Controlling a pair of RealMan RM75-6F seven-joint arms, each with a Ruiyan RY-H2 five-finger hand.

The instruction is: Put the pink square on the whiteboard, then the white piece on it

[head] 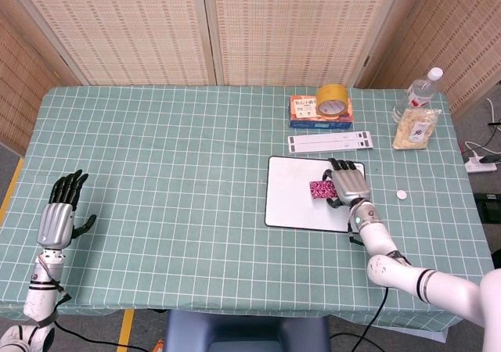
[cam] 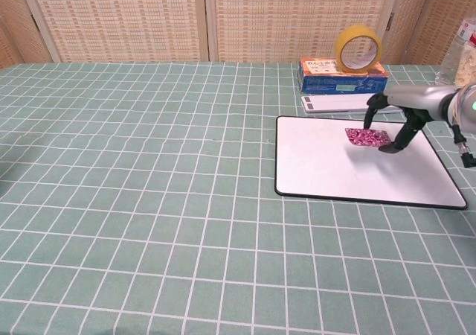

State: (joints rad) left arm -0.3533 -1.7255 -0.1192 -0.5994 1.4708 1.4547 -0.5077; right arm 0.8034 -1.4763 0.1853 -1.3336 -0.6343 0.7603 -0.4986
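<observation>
Pink square [head: 321, 189] is pinched in my right hand [head: 349, 184] over the whiteboard [head: 293, 203]; next I lower and release it, then fetch the white piece [head: 401, 195] lying to my right.

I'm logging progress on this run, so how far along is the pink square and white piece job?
Nothing is finished yet. In hand: the right hand holds the pink square just over the whiteboard, not clearly released. Left: let go of the square, then fetch the white piece, which lies on the tablecloth to the right of the board, and set it on the square. The left hand rests open, far off.
</observation>
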